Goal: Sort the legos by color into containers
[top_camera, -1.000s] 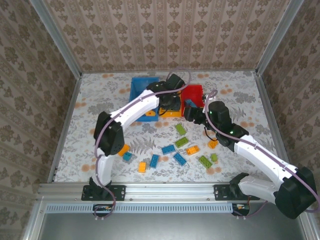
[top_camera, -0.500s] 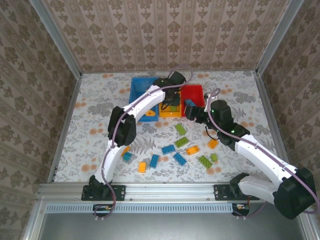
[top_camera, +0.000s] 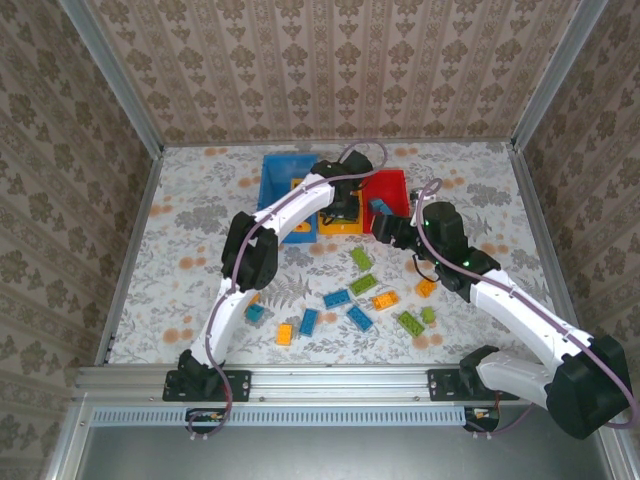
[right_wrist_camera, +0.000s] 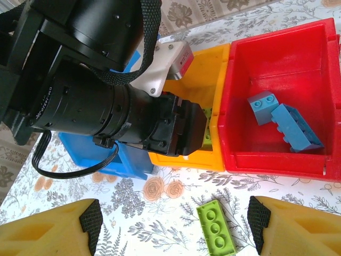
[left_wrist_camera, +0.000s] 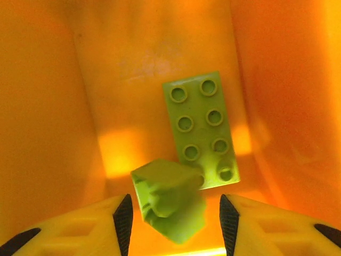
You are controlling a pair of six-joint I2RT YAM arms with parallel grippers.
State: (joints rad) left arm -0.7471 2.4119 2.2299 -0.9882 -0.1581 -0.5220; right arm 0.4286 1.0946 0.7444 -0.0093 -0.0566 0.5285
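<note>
over the orange-yellow bin [left_wrist_camera: 48, 106], the left gripper [left_wrist_camera: 171, 213] held its jaws parted around a small lime brick [left_wrist_camera: 168, 200], apparently so it could join the flat lime brick [left_wrist_camera: 200, 125] there; the right gripper [right_wrist_camera: 174, 224] hung open and empty above a stray green brick [right_wrist_camera: 216, 229].

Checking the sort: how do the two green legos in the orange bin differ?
The long green brick lies flat, studs up; the small green brick is tilted, no studs showing. The long one has two rows of studs; the small one looks much shorter. Both are lime green, inside the orange bin.
</note>
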